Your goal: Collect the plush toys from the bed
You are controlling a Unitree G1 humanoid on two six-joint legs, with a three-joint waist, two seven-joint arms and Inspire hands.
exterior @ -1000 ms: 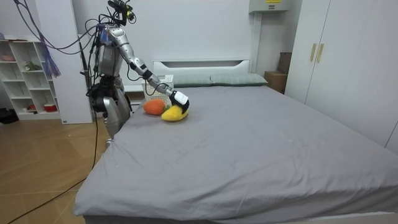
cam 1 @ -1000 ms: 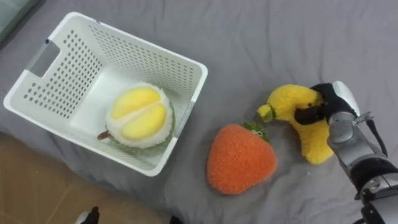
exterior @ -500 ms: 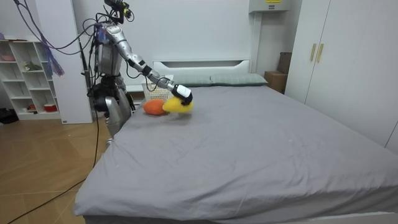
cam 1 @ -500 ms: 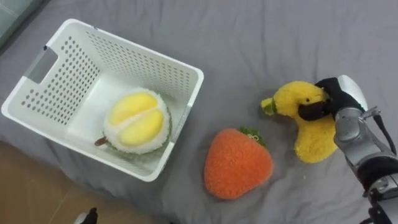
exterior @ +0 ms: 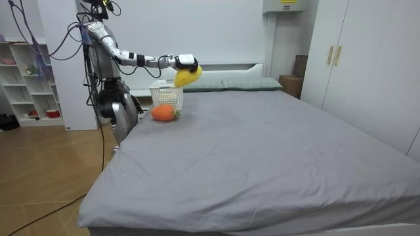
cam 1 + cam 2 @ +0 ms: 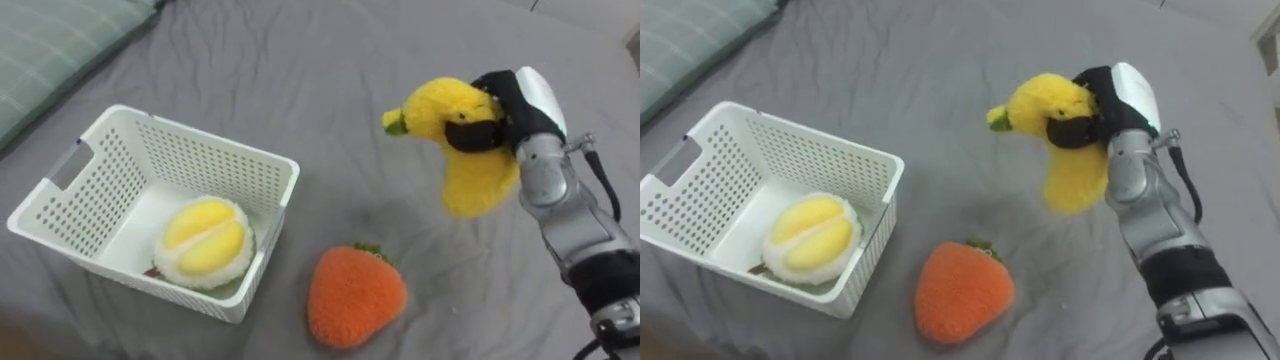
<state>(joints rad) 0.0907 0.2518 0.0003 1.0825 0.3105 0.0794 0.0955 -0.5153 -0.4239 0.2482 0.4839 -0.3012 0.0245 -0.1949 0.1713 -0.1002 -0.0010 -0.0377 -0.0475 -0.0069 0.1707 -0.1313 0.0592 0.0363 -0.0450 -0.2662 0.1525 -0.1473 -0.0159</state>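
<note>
Three toys are in view. One, a yellow plush banana, is up in the air, clear of the bed. The right hand holds it, with dark fingers curled round its middle. The stem end points to the robot's left and the other end hangs down below the hand. In the room view the arm reaches out level from the shoulder, and the banana hangs over the bed, off to the side of the basket.

On the sheet below lies an orange plush strawberry, its green top turned away from the robot. It sits near the bed's near edge, just beside the basket's right end but apart from it.

A white basket with pierced walls stands by the same edge, to the robot's left, with a slot handle in its left end wall. Inside lies a plush durian, pale yellow in a white rind, close to the near wall.

At the head of the bed, beyond the basket, a corner of a striped pillow shows.

The robot stands upright on the floor at the bed's side, near the head corner, at the room view's left. Strawberry and basket lie by that side edge before it.
</note>
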